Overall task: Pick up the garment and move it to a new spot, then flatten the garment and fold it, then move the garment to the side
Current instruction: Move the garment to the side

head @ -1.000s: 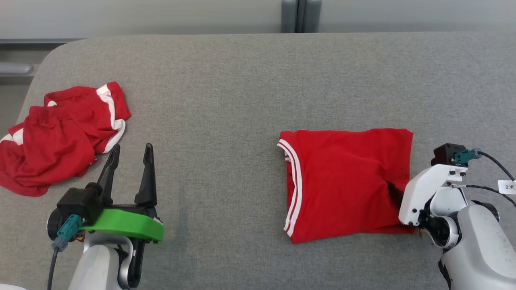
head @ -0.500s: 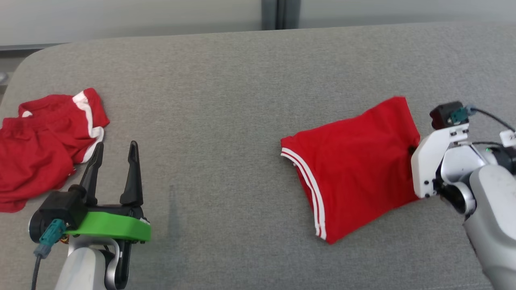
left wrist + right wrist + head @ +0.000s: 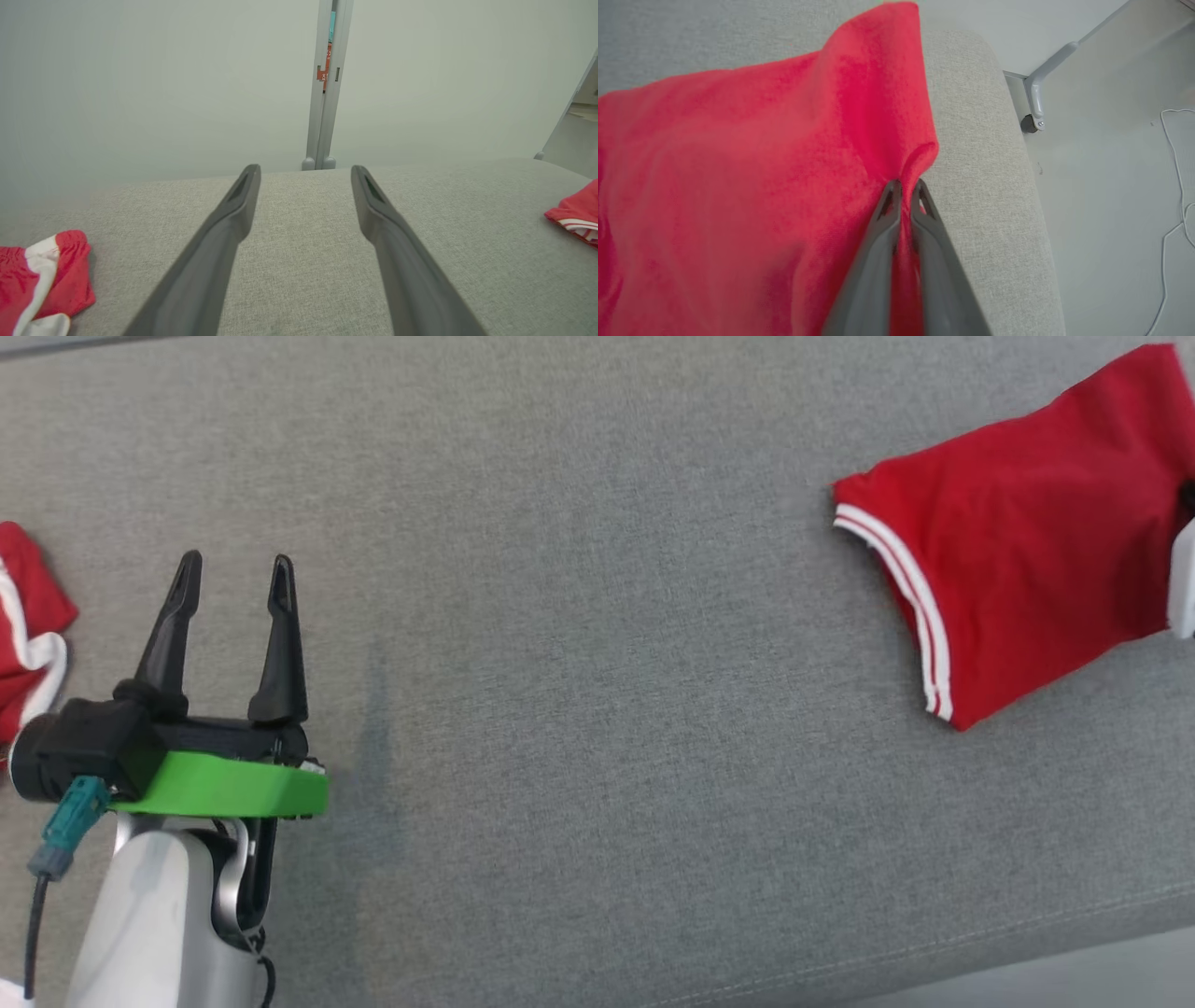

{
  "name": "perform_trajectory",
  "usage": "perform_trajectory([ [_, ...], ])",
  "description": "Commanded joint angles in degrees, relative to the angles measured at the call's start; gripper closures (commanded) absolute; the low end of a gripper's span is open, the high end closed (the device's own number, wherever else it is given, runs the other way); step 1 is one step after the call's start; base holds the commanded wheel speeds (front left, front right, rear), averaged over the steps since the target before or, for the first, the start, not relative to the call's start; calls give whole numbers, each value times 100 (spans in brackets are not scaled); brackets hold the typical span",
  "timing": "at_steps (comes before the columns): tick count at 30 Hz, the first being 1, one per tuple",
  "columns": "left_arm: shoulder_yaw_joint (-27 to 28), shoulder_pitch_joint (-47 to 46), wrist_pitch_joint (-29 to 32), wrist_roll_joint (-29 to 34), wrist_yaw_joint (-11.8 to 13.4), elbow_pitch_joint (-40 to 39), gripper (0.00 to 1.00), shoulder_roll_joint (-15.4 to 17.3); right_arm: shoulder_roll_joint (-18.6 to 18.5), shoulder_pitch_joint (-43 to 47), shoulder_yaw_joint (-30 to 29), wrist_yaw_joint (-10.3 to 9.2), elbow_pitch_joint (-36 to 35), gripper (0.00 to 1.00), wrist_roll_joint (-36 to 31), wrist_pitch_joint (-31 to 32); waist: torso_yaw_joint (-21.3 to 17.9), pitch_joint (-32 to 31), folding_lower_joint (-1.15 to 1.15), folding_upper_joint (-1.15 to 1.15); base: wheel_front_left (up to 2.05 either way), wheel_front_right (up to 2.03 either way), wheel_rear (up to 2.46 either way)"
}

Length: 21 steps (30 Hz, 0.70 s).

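Grip on the folded red garment (image 3: 1018, 551) belongs to the right hand (image 3: 906, 186), its fingers closed tight on the cloth's right edge, which puckers up from the table (image 3: 579, 663) close to the table's rounded right end. The white-striped hem (image 3: 920, 607) faces left, toward the left hand (image 3: 235, 565), spread wide, empty and well apart. Shifting it aside looks like the right arm's job; a second red garment (image 3: 23, 644) lies near the left hand.
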Motion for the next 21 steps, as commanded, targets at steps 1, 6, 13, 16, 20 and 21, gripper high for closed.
perform_trajectory([
  [1, 13, -173, 5, 75, 9, -66, 0, 105, -94, -163, -58, -13, 74, 100, -89, -145, -382, 616, 0, 0, 0, 0, 0],
  [6, -38, -378, 51, 139, 19, -330, 0, 218, -358, -357, -469, -13, 515, 100, -463, -772, -403, 1015, 0, 0, 0, 0, 0],
  [13, -66, -511, 168, 128, 30, -670, 0, 329, -633, -514, -974, -13, 870, 100, -1180, -1503, -293, 1301, 0, 0, 0, 0, 0],
  [16, -61, -471, 192, 140, 57, -779, 0, 362, -646, -516, -1172, -13, 929, 100, -1418, -1651, -269, 1325, 0, 0, 0, 0, 0],
  [20, -91, -402, 212, 129, 72, -814, 0, 359, -536, -402, -1414, -13, 979, 0, -1741, -1720, -221, 1262, 0, 0, 0, 0, 0],
  [21, -106, -386, 204, 119, 78, -806, 0, 335, -509, -369, -1488, -13, 957, 0, -1809, -1762, -204, 1222, 0, 0, 0, 0, 0],
])
